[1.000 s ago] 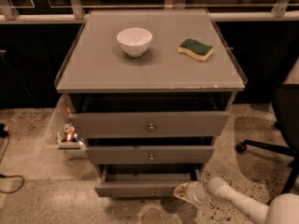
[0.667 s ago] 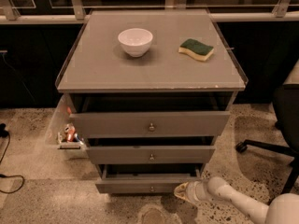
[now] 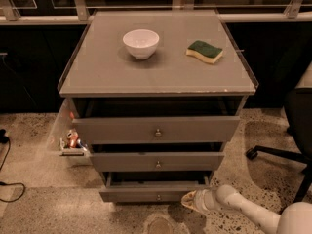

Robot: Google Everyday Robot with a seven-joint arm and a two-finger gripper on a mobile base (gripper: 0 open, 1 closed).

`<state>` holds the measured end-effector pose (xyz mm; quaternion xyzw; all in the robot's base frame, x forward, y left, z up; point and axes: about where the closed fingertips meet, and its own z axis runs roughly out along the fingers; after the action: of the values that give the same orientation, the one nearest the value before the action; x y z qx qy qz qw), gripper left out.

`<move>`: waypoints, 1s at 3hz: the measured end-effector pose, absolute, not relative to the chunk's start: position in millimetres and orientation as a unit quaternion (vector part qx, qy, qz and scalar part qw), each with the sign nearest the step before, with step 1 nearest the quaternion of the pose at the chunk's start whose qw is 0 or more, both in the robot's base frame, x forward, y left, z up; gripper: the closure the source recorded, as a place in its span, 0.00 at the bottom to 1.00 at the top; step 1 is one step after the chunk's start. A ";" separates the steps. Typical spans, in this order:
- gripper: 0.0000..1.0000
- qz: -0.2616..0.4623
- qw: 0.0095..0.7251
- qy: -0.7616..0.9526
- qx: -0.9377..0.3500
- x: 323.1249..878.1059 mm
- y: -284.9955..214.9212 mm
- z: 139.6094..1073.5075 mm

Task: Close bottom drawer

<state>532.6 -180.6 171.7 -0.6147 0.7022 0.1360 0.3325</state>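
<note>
The bottom drawer (image 3: 136,195) stands partly open at the foot of the cabinet (image 3: 165,79), with the gripper (image 3: 191,201) low at its right near corner; whether it is open or closed cannot be told. The push looks to be at hand, and it calls for pressing the front squarely toward the far side.

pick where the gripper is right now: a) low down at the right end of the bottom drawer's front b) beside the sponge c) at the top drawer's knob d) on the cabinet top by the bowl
a: the gripper is low near the floor at the right end of the bottom drawer front, well below the bowl and sponge on the cabinet top.
</note>
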 end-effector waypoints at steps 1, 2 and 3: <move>0.35 0.136 0.333 0.702 -0.615 532.6 -180.6 171.7; 0.12 0.130 0.333 0.695 -0.624 523.2 -171.5 174.9; 0.00 0.120 0.349 0.687 -0.626 539.9 -161.5 185.9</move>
<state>539.9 -161.5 185.9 -0.6258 0.6870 0.1199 0.3492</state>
